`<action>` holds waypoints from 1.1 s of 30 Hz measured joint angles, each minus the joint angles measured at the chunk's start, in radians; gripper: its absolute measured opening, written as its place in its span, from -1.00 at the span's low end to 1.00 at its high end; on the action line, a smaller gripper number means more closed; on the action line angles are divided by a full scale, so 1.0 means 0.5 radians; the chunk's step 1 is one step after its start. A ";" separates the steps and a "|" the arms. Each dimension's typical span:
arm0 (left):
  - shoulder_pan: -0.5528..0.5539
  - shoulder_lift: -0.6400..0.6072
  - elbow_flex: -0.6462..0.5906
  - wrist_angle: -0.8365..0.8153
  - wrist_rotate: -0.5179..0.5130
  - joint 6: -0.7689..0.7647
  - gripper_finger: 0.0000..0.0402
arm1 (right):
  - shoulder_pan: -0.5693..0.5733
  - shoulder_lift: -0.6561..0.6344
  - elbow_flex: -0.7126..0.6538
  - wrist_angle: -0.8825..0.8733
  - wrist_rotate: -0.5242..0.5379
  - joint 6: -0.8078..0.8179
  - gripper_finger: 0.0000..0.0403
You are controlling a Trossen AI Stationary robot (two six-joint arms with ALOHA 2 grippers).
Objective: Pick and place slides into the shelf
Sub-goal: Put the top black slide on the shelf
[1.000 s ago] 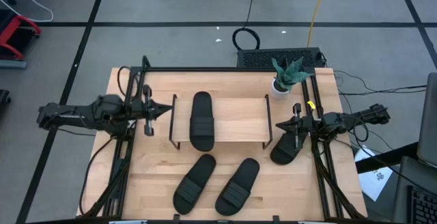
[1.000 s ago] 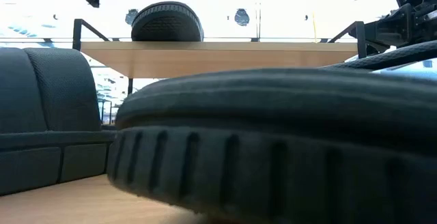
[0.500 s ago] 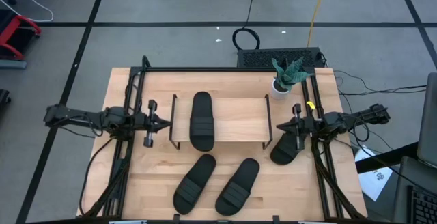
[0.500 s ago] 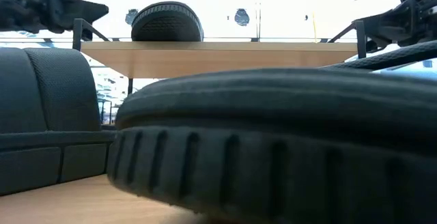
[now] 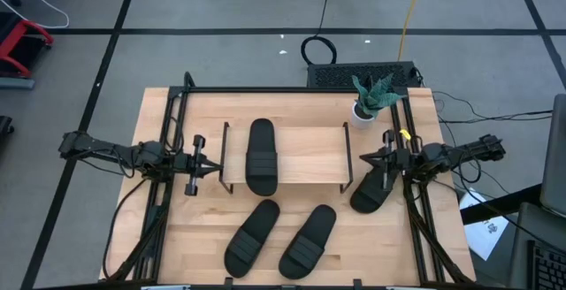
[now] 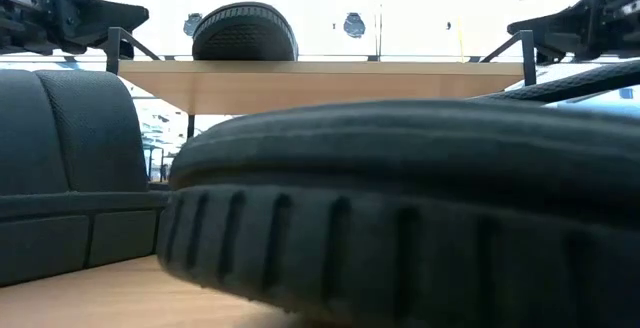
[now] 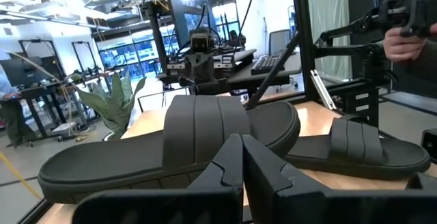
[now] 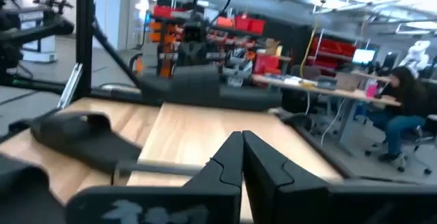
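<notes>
We see one slide (image 5: 262,156) on the shelf (image 5: 305,156), two slides (image 5: 307,240) on the counter (image 5: 203,219) at six o'clock and one at the right. Left gripper (image 5: 215,168) and right gripper (image 5: 358,158) are both pressed together, empty.

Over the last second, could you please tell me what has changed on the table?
The left hand has drawn level with the shelf's left end, its arm straightening; it is shut and empty. The right hand has edged slightly up the picture in the high view, also shut. One slide on the shelf, two slides in front of it and a fourth at the right have not moved.
</notes>
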 joint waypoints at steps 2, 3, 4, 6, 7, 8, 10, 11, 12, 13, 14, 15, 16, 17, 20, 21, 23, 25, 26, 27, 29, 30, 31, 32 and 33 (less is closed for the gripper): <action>0.000 0.000 0.000 0.000 0.000 -0.016 -0.94 | 0.000 -0.001 0.105 -0.072 0.006 -0.014 -0.95; 0.000 0.000 0.000 -0.001 0.000 -0.033 -0.93 | 0.001 -0.001 0.182 -0.167 0.028 -0.012 -0.92; 0.000 0.000 0.000 -0.001 0.000 -0.042 -0.92 | 0.001 0.004 0.272 -0.306 0.063 0.000 -0.89; 0.000 0.000 0.000 -0.001 0.001 -0.052 -0.90 | 0.001 0.035 0.464 -0.601 0.244 0.052 -0.81; 0.000 0.000 0.000 -0.001 0.001 -0.052 -0.90 | 0.001 0.061 0.561 -0.738 0.347 0.094 -0.77; 0.000 0.000 0.000 -0.001 0.001 -0.053 -0.90 | 0.000 0.093 0.655 -0.871 0.432 0.145 -0.73; 0.000 0.000 0.000 -0.009 0.001 -0.052 -0.91 | 0.000 0.160 0.790 -0.994 0.508 0.256 -0.65; 0.000 0.001 0.000 -0.015 0.001 -0.052 -0.92 | 0.000 0.193 0.843 -1.005 0.504 0.302 -0.61; 0.000 0.002 0.000 -0.018 0.001 -0.053 -0.93 | 0.000 0.236 0.905 -1.031 0.502 0.374 -0.58; 0.001 0.003 0.000 -0.019 0.001 -0.052 -0.95 | 0.000 0.281 0.971 -1.066 0.500 0.462 -0.54; 0.002 0.004 0.000 -0.021 0.001 -0.052 -0.96 | 0.000 0.330 1.036 -1.126 0.501 0.554 -0.50; 0.002 0.004 0.000 -0.021 0.000 -0.052 -0.98 | 0.000 0.380 1.095 -1.209 0.500 0.634 -0.46; 0.002 0.004 0.000 -0.021 0.000 -0.052 -0.99 | 0.000 0.435 1.153 -1.313 0.501 0.710 -0.43; 0.002 0.004 0.000 -0.021 0.000 -0.052 -0.99 | 0.000 0.492 1.207 -1.410 0.503 0.794 -0.40; 0.002 0.004 0.000 -0.021 0.001 -0.053 -0.96 | 0.000 0.670 1.401 -1.708 0.493 1.036 -0.33; 0.002 0.004 0.000 -0.021 0.001 -0.053 -0.95 | -0.001 0.736 1.472 -1.840 0.456 1.126 -0.32; 0.002 0.004 0.000 -0.021 0.001 -0.056 -0.91 | 0.000 0.860 1.595 -2.159 0.363 1.327 -0.29; 0.002 0.004 0.000 -0.022 0.001 -0.076 -0.89 | 0.000 0.967 1.667 -2.415 0.271 1.518 -0.28; 0.002 0.004 0.000 -0.023 0.001 -0.085 -0.88 | 0.000 1.007 1.681 -2.494 0.202 1.601 -0.27; 0.002 0.004 0.000 -0.023 0.001 -0.087 -0.87 | 0.000 1.042 1.684 -2.541 0.127 1.646 -0.26; 0.002 0.004 0.000 -0.031 0.001 -0.088 -0.88 | 0.000 1.091 1.663 -2.521 -0.002 1.699 -0.23; 0.002 0.005 0.000 -0.034 0.001 -0.089 -0.88 | 0.000 1.104 1.641 -2.488 -0.050 1.723 -0.22; 0.002 0.004 0.000 -0.033 0.002 -0.091 -0.89 | 0.000 1.112 1.615 -2.448 -0.084 1.739 -0.20; 0.002 0.005 0.000 -0.033 0.002 -0.091 -0.91 | 0.000 1.119 1.584 -2.398 -0.109 1.754 -0.19; 0.002 0.005 0.000 -0.034 0.002 -0.092 -0.92 | -0.001 1.121 1.548 -2.343 -0.133 1.779 -0.17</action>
